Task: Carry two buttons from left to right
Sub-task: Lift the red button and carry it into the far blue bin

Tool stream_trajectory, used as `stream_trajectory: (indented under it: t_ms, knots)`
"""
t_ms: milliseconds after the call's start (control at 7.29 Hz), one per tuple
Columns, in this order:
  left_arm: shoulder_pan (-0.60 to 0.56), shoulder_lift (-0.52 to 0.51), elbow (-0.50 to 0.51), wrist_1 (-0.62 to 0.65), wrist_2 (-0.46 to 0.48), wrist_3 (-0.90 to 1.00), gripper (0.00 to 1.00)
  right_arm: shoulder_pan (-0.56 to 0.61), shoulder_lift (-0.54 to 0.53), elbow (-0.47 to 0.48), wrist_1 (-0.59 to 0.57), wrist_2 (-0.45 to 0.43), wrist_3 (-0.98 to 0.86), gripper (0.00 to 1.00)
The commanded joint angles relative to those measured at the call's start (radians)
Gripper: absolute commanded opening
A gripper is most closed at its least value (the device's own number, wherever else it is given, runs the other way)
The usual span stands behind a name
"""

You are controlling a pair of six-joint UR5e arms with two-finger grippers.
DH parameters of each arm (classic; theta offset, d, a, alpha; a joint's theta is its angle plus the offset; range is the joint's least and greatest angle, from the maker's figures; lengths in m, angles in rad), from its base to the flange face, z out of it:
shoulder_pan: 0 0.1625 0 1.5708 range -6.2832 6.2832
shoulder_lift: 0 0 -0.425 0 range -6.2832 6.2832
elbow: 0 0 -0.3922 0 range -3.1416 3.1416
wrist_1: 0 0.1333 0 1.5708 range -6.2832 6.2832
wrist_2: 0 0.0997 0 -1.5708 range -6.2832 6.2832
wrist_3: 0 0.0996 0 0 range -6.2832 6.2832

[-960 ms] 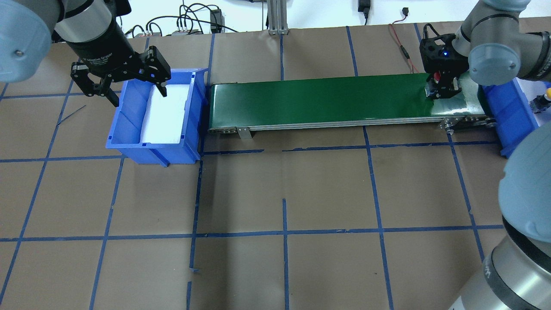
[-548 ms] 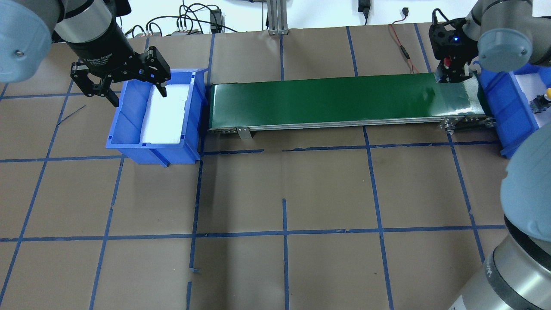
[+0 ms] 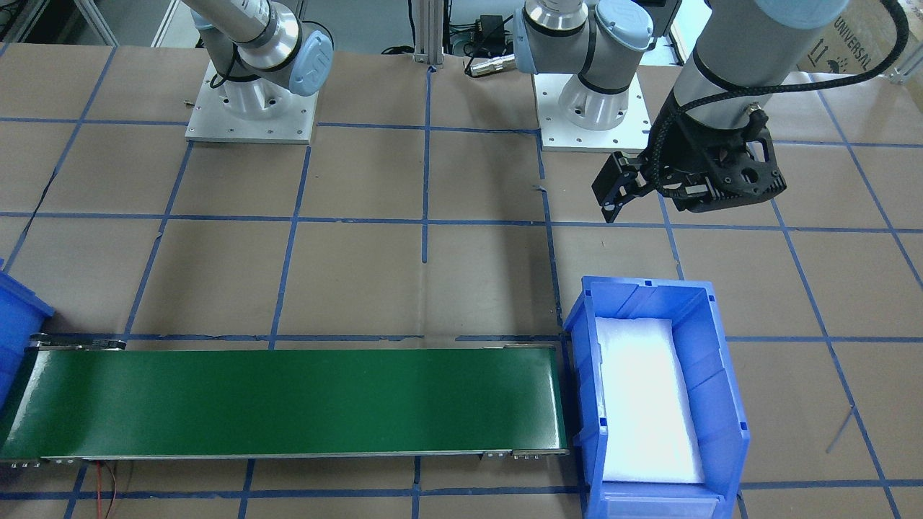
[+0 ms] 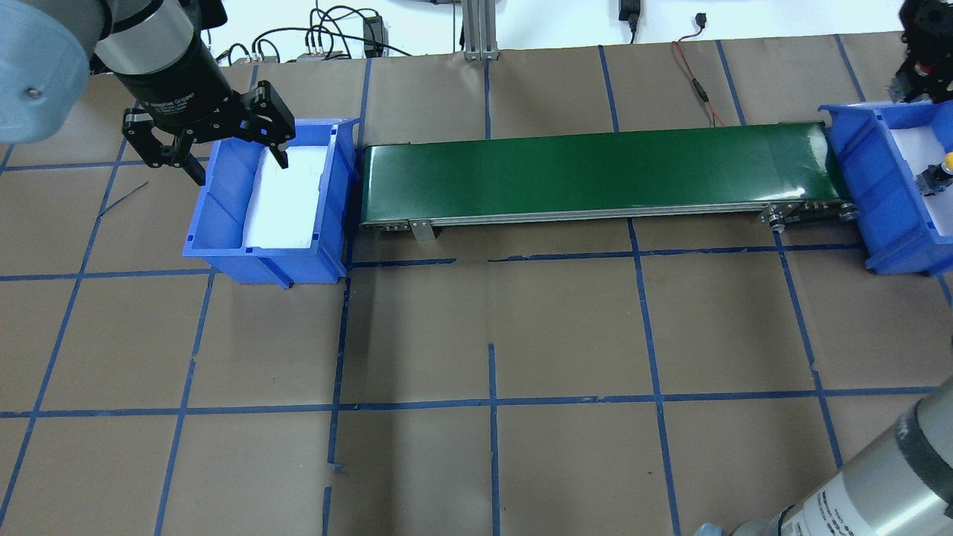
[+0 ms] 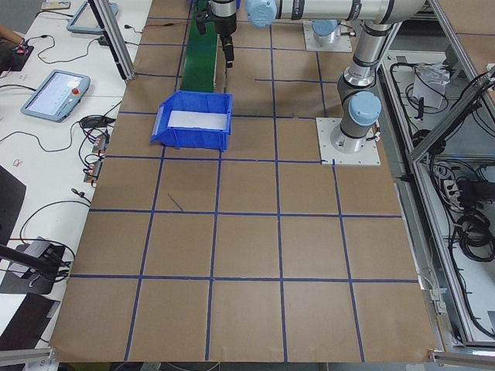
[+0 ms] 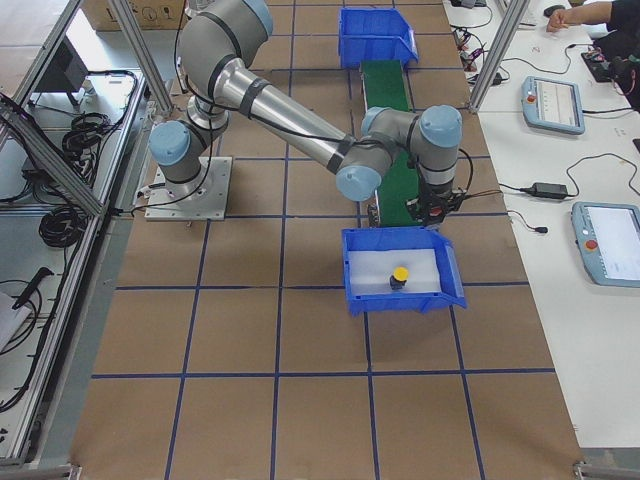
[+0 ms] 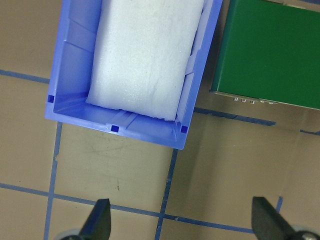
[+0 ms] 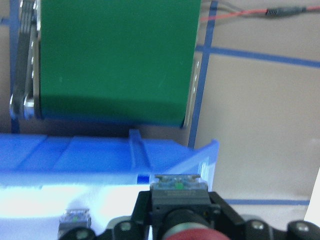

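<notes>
My right gripper is shut on the red button, whose black-grey switch body points away from the wrist camera. It holds the button in the air above the far belt-side corner of the right blue bin. The yellow button lies on the white foam inside that bin and also shows in the exterior right view. My left gripper is open and empty, hovering by the near belt-side corner of the left blue bin, which holds only white foam.
A green conveyor belt runs between the two bins and nothing lies on it. A red wire and cables lie beyond the belt. An aluminium post stands at the table's far edge. The brown table carries blue tape lines.
My right gripper has lifted the red button off the belt's right end and carried it up and right, to above the right bin's far corner. The left arm has not moved.
</notes>
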Motion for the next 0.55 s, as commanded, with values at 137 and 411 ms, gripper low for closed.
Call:
stream_trajectory:
  t_ms: [137, 411]
  knots:
    - [0.000, 0.000, 0.000, 0.000, 0.000, -0.001, 1.00, -0.072, 0.020, 0.078, 0.001, 0.042, -0.151, 0.05]
    - [0.000, 0.000, 0.000, 0.000, 0.000, -0.001, 1.00, -0.087, 0.084, 0.083, -0.021, 0.044, -0.154, 0.06]
